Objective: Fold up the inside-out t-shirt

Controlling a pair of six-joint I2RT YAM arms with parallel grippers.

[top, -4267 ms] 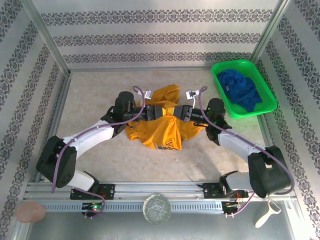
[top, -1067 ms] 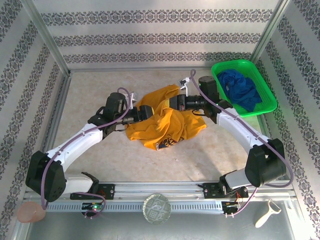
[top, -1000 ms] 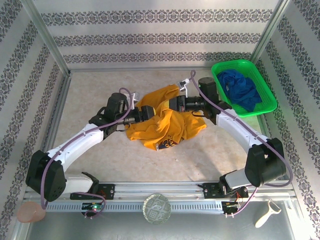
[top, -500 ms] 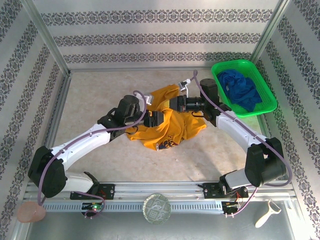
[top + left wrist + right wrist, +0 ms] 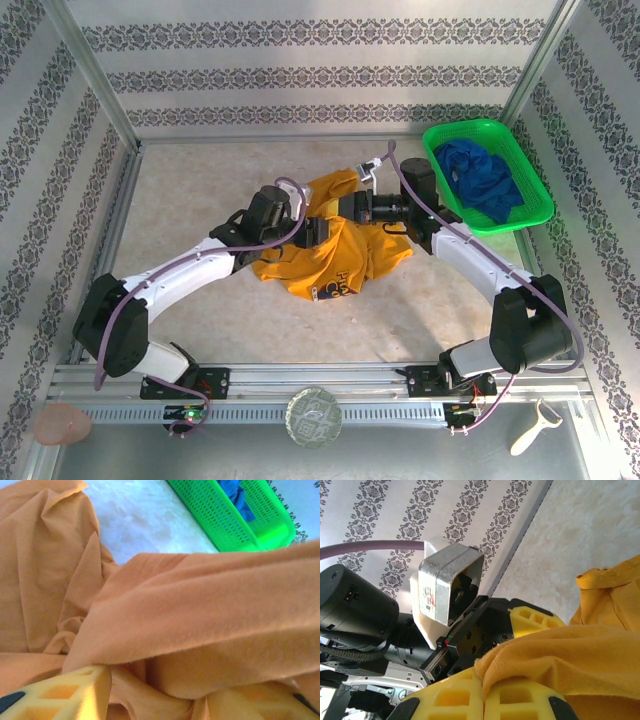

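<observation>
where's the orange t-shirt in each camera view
Top external: t-shirt bunched at the middle of the table.
Left wrist: t-shirt close up, a fold draped across above the left fingers.
Right wrist: t-shirt lower right, its edge pinched in the right fingers.
Shared landmark: the pale table beside the cloth, top of left wrist, upper right of right wrist.

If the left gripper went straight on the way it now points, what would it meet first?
Most likely the inside-out t-shirt: a thick fold lies across the left gripper, just beyond its fingers. The right gripper, shut on the same cloth, seems next in line, though depth is unclear.
</observation>
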